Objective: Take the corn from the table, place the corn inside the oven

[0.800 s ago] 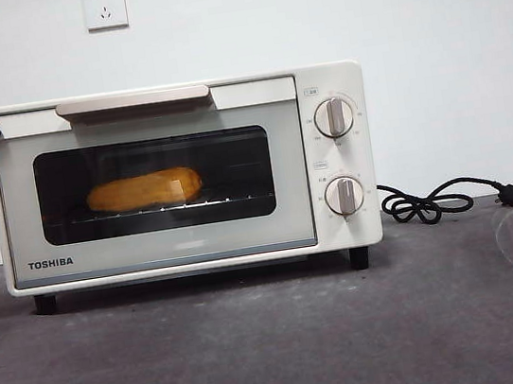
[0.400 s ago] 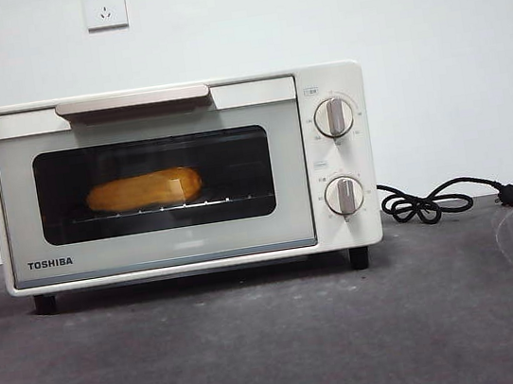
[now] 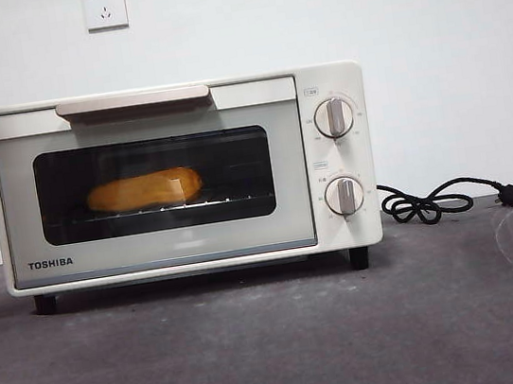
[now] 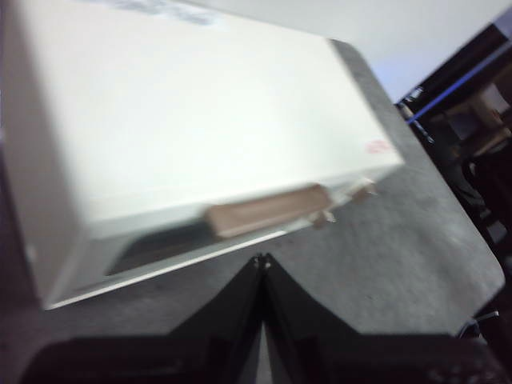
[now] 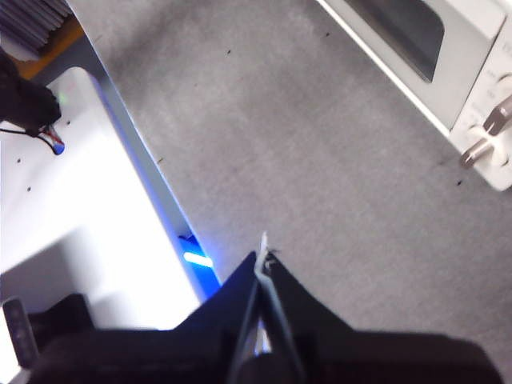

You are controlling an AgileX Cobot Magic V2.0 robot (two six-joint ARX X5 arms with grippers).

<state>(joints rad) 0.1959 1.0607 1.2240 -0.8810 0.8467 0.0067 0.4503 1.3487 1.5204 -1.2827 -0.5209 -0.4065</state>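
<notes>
Corn (image 3: 144, 190) lies on its side on the wire rack inside the oven (image 3: 183, 176), seen thru the dark glass w/ the door shut. Oven sits on the table (image 3: 278, 342). Left gripper (image 4: 262, 261) is up high off the oven's front left, well away from the door handle (image 4: 266, 211), jaws pressed shut, holding nothing. Right gripper (image 5: 263, 254) is over bare table, well away from the oven front, jaws shut too, empty. Corn is far from both.
</notes>
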